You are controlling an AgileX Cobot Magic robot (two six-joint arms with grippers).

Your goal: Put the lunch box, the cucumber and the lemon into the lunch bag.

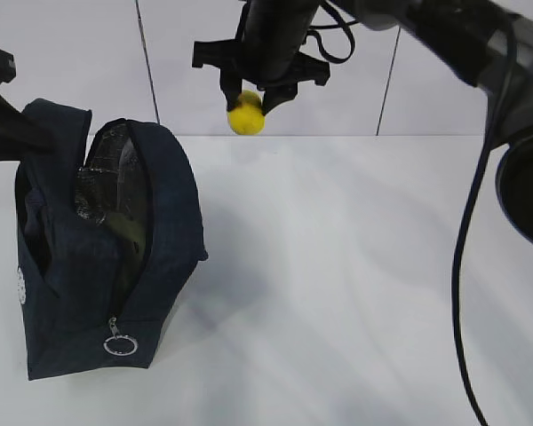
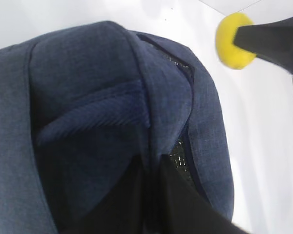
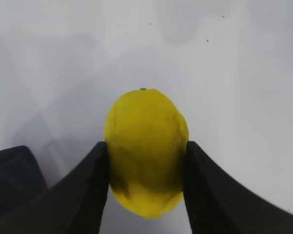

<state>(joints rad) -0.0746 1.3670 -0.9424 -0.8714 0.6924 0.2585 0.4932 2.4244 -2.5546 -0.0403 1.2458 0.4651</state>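
The lemon (image 3: 146, 151) fills the right wrist view, pinched between jaws (exterior shows the lunch bag (image 1: 98, 257) gaping).

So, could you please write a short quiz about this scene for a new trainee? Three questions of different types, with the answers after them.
1. True or false: the right end effector holds the small bright yellow oval lemon in the air.
2. Multiple choice: the top zipper of the dark navy boxy fabric lunch bag is A) fully closed, B) open, C) hidden from every view.
3. Short answer: what does the left end effector grip?

Key:
1. True; its fingers press both sides of the lemon, above the white table.
2. B.
3. The lunch bag's fabric, at the edge of the opening.
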